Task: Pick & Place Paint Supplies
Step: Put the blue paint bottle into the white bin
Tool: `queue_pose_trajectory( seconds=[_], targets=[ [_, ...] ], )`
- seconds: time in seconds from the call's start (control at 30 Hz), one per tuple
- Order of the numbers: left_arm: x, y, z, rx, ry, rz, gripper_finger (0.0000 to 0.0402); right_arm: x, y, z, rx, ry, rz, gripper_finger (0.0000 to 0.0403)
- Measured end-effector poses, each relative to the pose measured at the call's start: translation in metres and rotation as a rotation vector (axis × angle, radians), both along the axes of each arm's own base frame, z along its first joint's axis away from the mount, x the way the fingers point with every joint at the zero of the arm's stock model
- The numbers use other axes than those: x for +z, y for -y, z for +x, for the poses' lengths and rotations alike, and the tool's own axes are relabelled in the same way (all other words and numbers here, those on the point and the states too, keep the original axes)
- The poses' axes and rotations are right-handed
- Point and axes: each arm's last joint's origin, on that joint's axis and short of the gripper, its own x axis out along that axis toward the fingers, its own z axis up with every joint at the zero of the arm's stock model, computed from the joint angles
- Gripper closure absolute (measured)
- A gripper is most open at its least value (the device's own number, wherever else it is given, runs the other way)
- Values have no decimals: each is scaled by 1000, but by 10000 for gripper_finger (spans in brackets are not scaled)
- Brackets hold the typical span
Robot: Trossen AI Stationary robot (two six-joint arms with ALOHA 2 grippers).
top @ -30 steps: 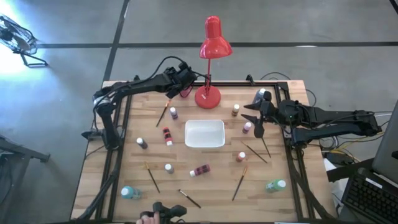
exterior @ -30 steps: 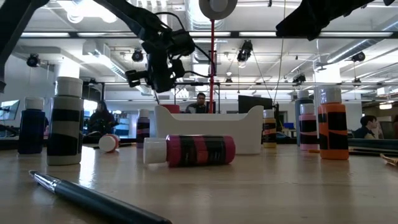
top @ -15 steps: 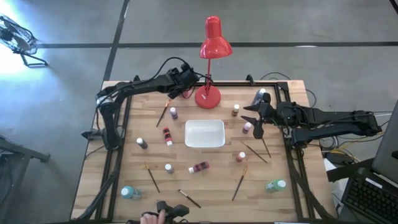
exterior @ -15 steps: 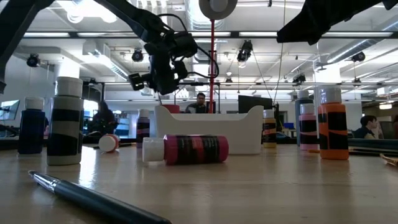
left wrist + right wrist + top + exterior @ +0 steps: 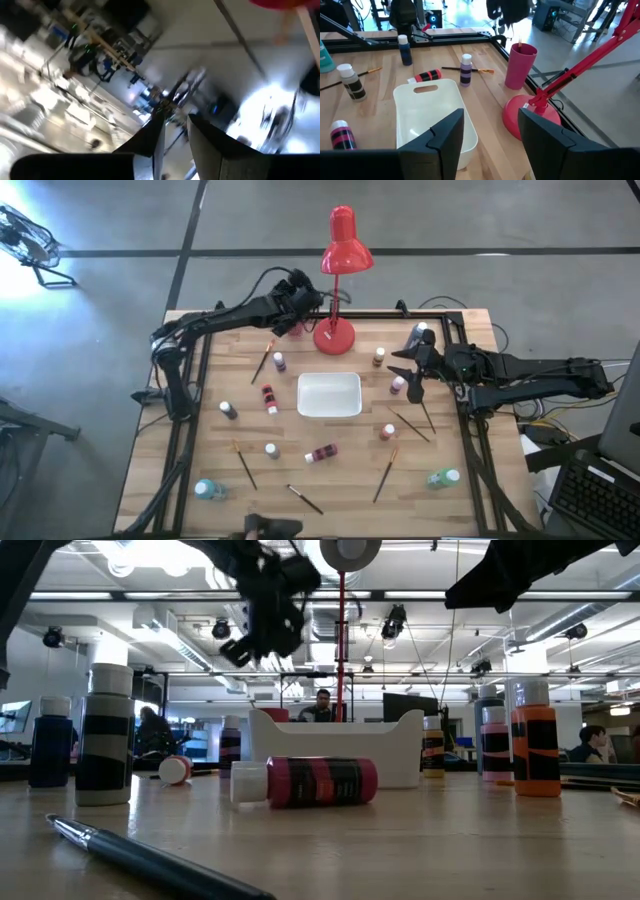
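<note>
- The left hand [image 5: 297, 302] hung above the far edge of the bench [image 5: 340, 480], beside the red lamp [image 5: 340, 242]; its fingers [image 5: 150, 142] stood a narrow gap apart with nothing between them.
- Just by that hand stood a pink cup [image 5: 520, 65] with a thin stick rising from it; what the stick was could not be told.
- On the near side of the left hand a brush [image 5: 264, 362] and a purple bottle [image 5: 279, 362] lay close together, with a red bottle [image 5: 268, 398] on its side farther toward the front.
- A white tray [image 5: 329, 394] sat at mid-bench between the two hands, empty in the right wrist view.
- Well in front of the tray a magenta bottle [image 5: 305, 781] lay on its side, and a dark brush [image 5: 150, 858] lay nearest the low camera.
- The right hand [image 5: 410, 362] hovered over the bench to the tray's right, fingers [image 5: 445, 137] set fairly wide and holding nothing.
- A pink bottle [image 5: 398, 385] stood just beside that hand, and two brushes [image 5: 412, 425] lay a little past it toward the front.
- A green bottle [image 5: 443, 477] stood near the front right corner, well apart from the right hand.
</note>
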Motion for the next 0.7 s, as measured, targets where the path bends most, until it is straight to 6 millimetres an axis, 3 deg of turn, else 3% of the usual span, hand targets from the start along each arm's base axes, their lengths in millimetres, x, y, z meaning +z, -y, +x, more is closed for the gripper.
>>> queue_pose_trajectory(
  seconds=[0.17,0.33,0.5,0.7],
  targets=[
    [50,32,-28,-35,563,-139,316,0,0,0,-1,1,2,236],
    [75,61,-75,98,1139,-513,317,0,0,0,0,2,0,253],
    [61,94,-110,173,1380,-715,317,1,0,0,-9,15,23,274],
    [16,133,-127,39,1642,-844,317,2,0,1,-19,47,50,299]
  ],
)
